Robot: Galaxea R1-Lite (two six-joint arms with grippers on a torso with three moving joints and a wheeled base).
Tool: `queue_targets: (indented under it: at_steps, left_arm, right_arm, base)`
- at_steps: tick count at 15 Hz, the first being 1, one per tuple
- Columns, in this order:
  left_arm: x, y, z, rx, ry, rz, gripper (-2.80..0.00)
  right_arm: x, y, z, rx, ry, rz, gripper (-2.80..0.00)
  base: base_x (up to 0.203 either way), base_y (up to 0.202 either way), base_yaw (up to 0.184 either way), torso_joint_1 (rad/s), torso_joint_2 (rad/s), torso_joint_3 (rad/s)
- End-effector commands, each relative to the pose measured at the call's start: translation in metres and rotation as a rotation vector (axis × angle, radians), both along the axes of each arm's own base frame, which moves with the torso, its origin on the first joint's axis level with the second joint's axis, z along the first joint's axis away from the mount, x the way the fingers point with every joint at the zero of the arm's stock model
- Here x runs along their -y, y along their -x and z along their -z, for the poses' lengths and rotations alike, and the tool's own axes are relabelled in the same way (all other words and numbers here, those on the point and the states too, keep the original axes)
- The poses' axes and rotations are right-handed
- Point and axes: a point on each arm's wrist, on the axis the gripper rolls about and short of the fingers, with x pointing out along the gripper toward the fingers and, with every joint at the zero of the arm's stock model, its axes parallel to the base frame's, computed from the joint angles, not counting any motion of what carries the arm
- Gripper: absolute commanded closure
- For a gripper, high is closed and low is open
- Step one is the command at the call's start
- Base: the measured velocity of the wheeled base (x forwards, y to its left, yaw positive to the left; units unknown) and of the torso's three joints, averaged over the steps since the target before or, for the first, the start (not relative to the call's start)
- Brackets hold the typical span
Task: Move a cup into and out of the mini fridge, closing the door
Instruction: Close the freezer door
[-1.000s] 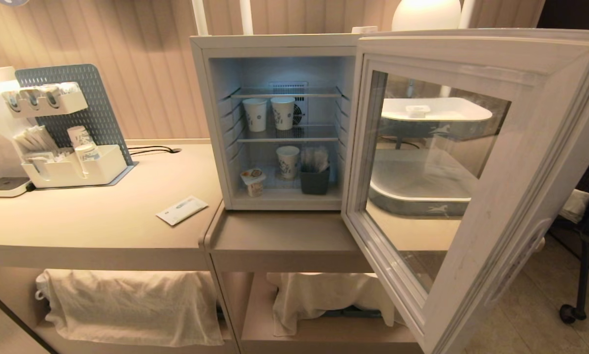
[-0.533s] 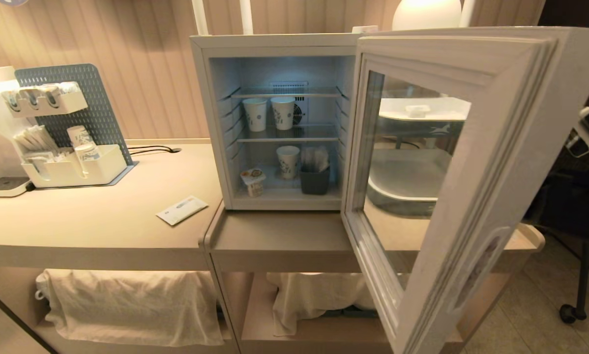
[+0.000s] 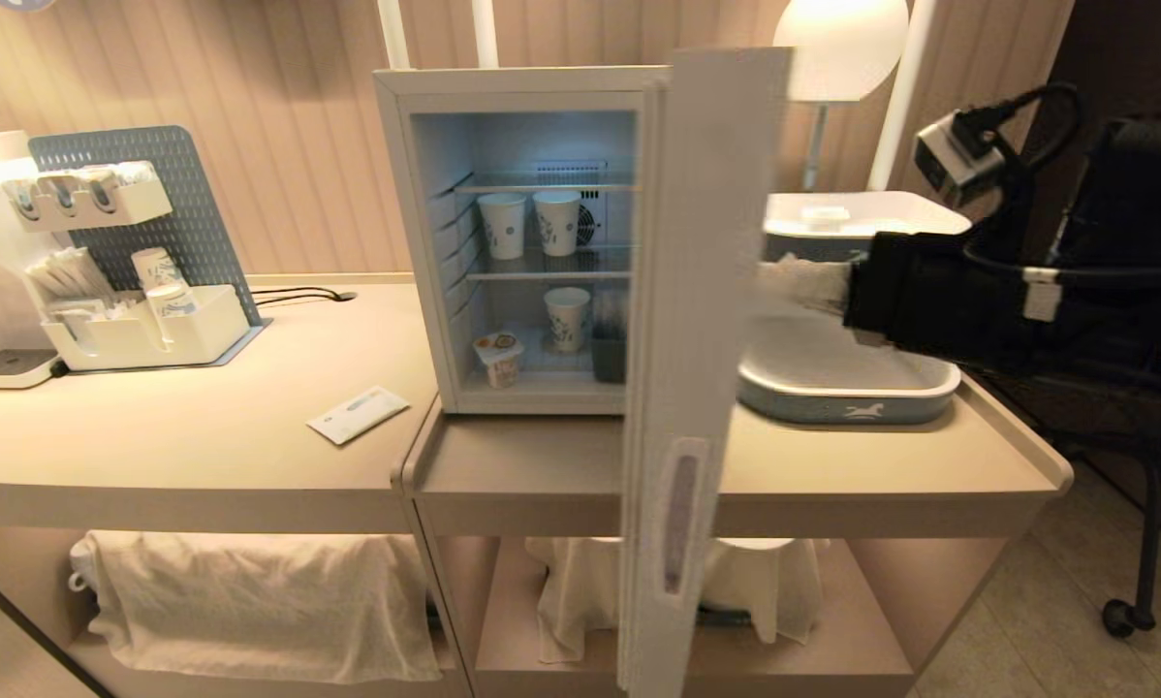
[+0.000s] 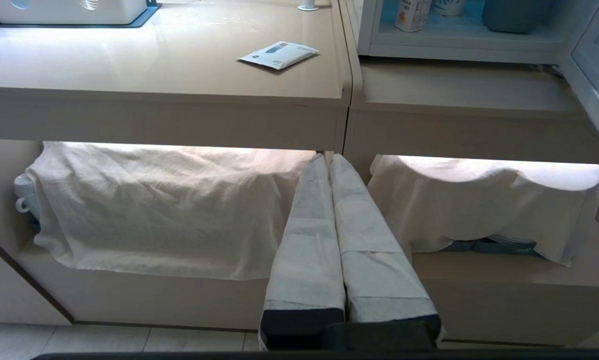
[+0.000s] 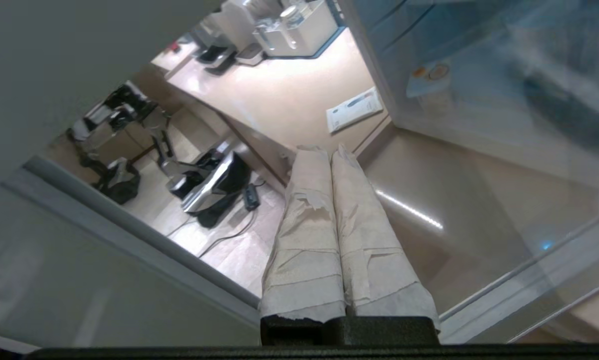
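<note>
so the cup [image 3: 499, 357], that tiny white plastic tub with the orange-marked peel lid, sits on the bottom floor of the white box-shaped mini fridge [image 3: 416, 233], left of centre in the head view. Beside it on its right stands a taller blue-patterned white paper cup [image 3: 568, 318], and past that a dark grey bin [image 3: 609, 354], half hidden by the door. Two more patterned paper cups [image 3: 530, 224] stand side by side on the wire shelf above.

The pale grey-blue door [image 3: 682, 388] with its glass window is seen edge-on, running down the middle of the frame and blocking the right part of the fridge opening.

The right gripper [image 5: 331, 152], its paper-wrapped fingers pressed together and holding nothing, sits right up at the door's glass in its wrist view; the cup and a flat white sachet [image 5: 354, 110] show through the pane. In the head view the black right arm [image 3: 939, 301] reaches in from the right edge towards the door, above a white-and-grey tray [image 3: 847, 399].

The left gripper [image 4: 329, 160] is down low in front of the beige counter's [image 3: 193, 427] lower shelf, fingers together, empty, with white cloths [image 4: 154, 205] draped behind it
</note>
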Motion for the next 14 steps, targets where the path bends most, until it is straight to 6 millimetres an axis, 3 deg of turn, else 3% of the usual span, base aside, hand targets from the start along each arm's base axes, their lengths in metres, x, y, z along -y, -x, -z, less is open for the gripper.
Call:
queue_targets:
  at_steps: [1,3,6,10,13,14]
  left_arm:
    - [0.000,0.000,0.000,-0.002,0.001,-0.001,0.00]
    - [0.000,0.000,0.000,-0.002,0.001,-0.001,0.00]
    - [0.000,0.000,0.000,-0.002,0.002,0.000,0.00]
    - [0.000,0.000,0.000,-0.002,0.002,-0.002,0.00]
    - [0.000,0.000,0.000,-0.002,0.002,0.000,0.00]
    - [0.000,0.000,0.000,-0.002,0.002,-0.002,0.00]
  right_arm:
    - [-0.041,-0.032,0.007,-0.029,0.046,0.028,0.00]
    - [-0.077,-0.051,0.017,-0.058,0.103,0.065,0.00]
    - [-0.126,-0.055,0.036,-0.065,0.201,0.072,0.00]
    - [-0.157,-0.061,0.038,-0.041,0.209,0.051,0.00]
    - [-0.175,-0.088,0.030,0.040,0.201,0.085,0.00]
    - [-0.180,-0.102,0.041,0.053,0.218,0.114,0.00]
  base:
    - [0.000,0.000,0.000,0.000,0.00,0.000]
    - [0.000,0.000,0.000,0.000,0.00,0.000]
    - [0.000,0.000,0.000,0.000,0.00,0.000]
    - [0.000,0.000,0.000,0.000,0.00,0.000]
    - [0.000,0.000,0.000,0.000,0.00,0.000]
    - [0.000,0.000,0.000,0.000,0.00,0.000]
